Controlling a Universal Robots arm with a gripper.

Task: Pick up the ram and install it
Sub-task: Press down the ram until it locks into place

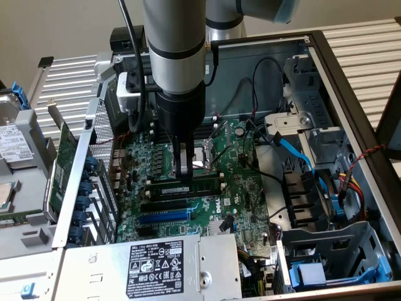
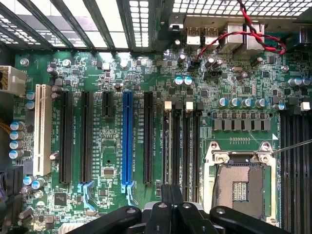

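Green mobo (image 1: 207, 188) fills the open PC case (image 1: 326, 94) in your exterior view. Your gripper (image 1: 185, 177) hangs straight down w/ jaws closed, tips right at the ram (image 1: 185, 186), which lies lengthwise in its slot just under the tips; can't tell if they actually pinch it. CPU socket (image 1: 203, 157) sits just behind the jaws.

Wrist view: closed fingers (image 2: 171, 195) point at the black memory slots (image 2: 181, 146), CPU socket (image 2: 242, 180) to one side, blue slot (image 2: 127, 141) to the other.

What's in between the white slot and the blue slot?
In the wrist view, between the white slot and the blue slot stand two long black slots and one shorter black slot.
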